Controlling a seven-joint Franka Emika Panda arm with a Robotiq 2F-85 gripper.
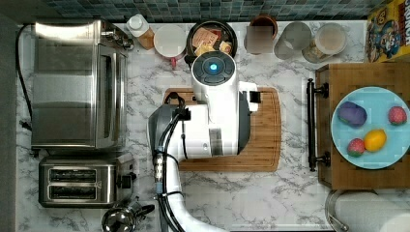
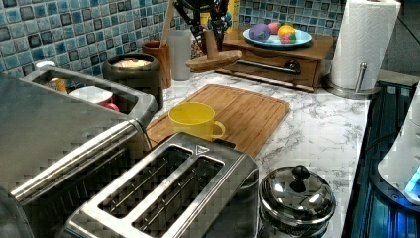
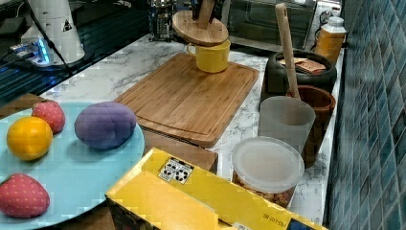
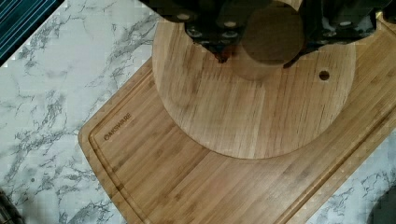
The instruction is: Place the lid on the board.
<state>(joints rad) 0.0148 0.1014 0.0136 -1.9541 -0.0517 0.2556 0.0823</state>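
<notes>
Lid point(image 2: 213, 60), round and wooden, hangs above the board point(image 2: 237, 114), its knob clamped in the gripper point(image 2: 211, 43).

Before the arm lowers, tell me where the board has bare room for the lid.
The gripper holds the round wooden lid above the board. The board is bare from the yellow mug at one end to its edge facing the tray with the blue plate. It is crowded along the tiled wall: dark pot, utensil holder, containers.
</notes>
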